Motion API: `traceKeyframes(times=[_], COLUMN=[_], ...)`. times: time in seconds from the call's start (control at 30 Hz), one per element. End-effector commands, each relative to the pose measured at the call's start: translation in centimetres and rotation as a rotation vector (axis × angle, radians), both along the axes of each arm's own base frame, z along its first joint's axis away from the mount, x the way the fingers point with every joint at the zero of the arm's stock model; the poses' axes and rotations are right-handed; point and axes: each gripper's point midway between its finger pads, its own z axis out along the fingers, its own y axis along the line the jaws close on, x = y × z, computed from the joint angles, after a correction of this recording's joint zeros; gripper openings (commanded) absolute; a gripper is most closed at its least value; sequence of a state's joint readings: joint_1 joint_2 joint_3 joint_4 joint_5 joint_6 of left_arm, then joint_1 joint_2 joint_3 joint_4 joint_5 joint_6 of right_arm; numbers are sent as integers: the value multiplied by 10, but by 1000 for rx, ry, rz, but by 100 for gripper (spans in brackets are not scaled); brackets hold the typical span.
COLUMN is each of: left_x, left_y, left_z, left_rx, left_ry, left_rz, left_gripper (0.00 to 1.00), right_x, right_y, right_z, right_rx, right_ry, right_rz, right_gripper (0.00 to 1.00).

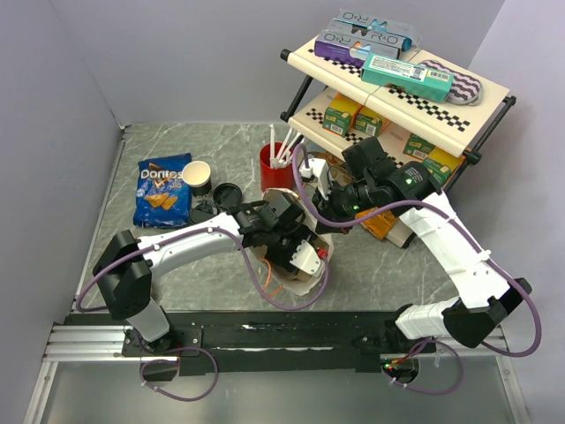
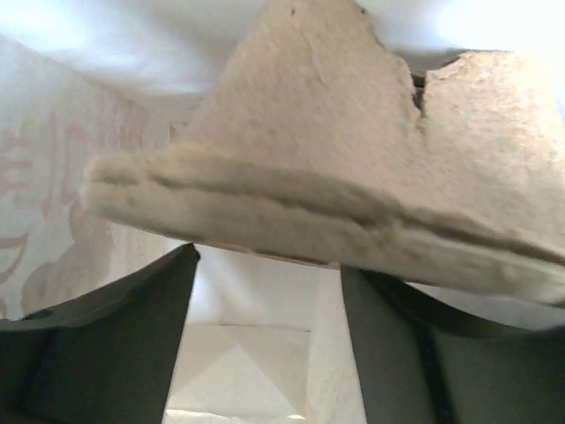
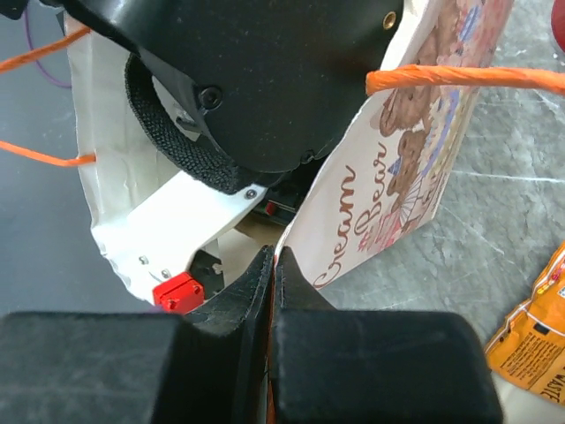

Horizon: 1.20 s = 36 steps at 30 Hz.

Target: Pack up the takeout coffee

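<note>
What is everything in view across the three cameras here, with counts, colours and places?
grey marbled table: one, under everything
blue Doritos chip bag: one, blue, table's left
small paper cup in a dark sleeve: one, cream inside, unlidded, beside the chip bag
round black plastic lids: two, black, by that cup
cream two-shelf rack: one, far right, carrying several teal, purple and green boxes
tall red cup with white straws: one, red, before the rack
white printed paper bag with orange handles: one, table centre
beige moulded pulp carrier: one, inside the bag
orange snack packet: one, right of the bag
left gripper: one, black, open, inside the bag
right gripper: one, black, shut on the bag's rim
</note>
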<state>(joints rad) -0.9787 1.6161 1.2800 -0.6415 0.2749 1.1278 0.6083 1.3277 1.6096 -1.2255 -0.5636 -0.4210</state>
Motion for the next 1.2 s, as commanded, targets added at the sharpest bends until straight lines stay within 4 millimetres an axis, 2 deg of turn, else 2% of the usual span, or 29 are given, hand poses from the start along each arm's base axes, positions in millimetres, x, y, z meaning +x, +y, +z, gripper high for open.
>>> traceKeyframes(times=[0.0, 0.1, 0.37, 0.47, 0.5, 0.53, 0.6, 0.67, 0.77, 0.8, 0.87, 0.93, 1.03, 1.1, 1.17], left_x=[-5, -9, -27, -34, -32, -34, -35, -39, -40, -40, -38, -35, -30, -25, -17], left_y=[-23, -27, -37, -38, -43, -42, -44, -43, -43, -44, -43, -42, -41, -40, -35], left_z=[28, 32, 37, 37, 48, 43, 54, 53, 45, 42, 40, 37, 38, 43, 44], left_rx=[-157, -191, -278, -325, -376, -391, -446, -449, -426, -419, -411, -394, -382, -380, -353], left_ry=[-7, -6, 68, 94, 78, 79, 55, 70, 89, 91, 89, 89, 66, 43, 15], left_rz=[-79, -102, -150, -147, -142, -137, -145, -161, -176, -181, -177, -167, -148, -131, -95], left_gripper=[75, 72, 50, 54, 64, 67, 67, 65, 51, 43, 38, 28, 15, 1, 1], right_x=[-16, -18, -18, -18, -19, -18, -19, -19, -19, -19, -18, -17, -18, -18, -15], right_y=[11, 12, 9, 8, 9, 9, 10, 11, 13, 14, 13, 11, 9, 7, 3], right_z=[19, 16, 12, 7, 7, 6, 7, 7, 6, 6, 4, 5, 3, 1, -5], right_rx=[93, 97, 97, 87, 89, 89, 98, 107, 112, 110, 104, 106, 95, 87, 66], right_ry=[-9, 4, 29, 45, 46, 46, 48, 51, 58, 64, 62, 48, 43, 35, 21], right_rz=[88, 100, 107, 112, 117, 115, 119, 122, 123, 125, 122, 113, 110, 106, 90], right_gripper=[0, 0, 0, 0, 0, 0, 0, 0, 0, 0, 0, 0, 0, 0, 0])
